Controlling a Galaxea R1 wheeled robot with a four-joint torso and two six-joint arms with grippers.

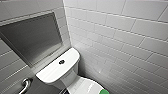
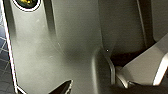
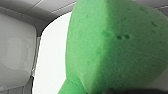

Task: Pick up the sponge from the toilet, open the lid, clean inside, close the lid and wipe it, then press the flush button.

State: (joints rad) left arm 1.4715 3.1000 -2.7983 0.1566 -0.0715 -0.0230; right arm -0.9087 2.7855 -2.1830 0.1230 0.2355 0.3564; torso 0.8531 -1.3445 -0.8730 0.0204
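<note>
Although the sponge (image 3: pixel 112 47) sits large and bright green right before the right wrist camera, I cannot tell whether the right gripper's jaws clasp it, nor how the left gripper's jaws stand. Seen from above, it is at the front end of the toilet (image 1: pixel 71 76), over the lowered lid (image 1: pixel 83 86), with the flush button (image 1: pixel 61 61) mid tank top. A metal grab bar (image 1: pixel 25 85) curves beside the toilet, a grey recessed panel (image 1: pixel 32 37) lies behind it, and white tiled wall (image 1: pixel 120 37) flanks its other side.
</note>
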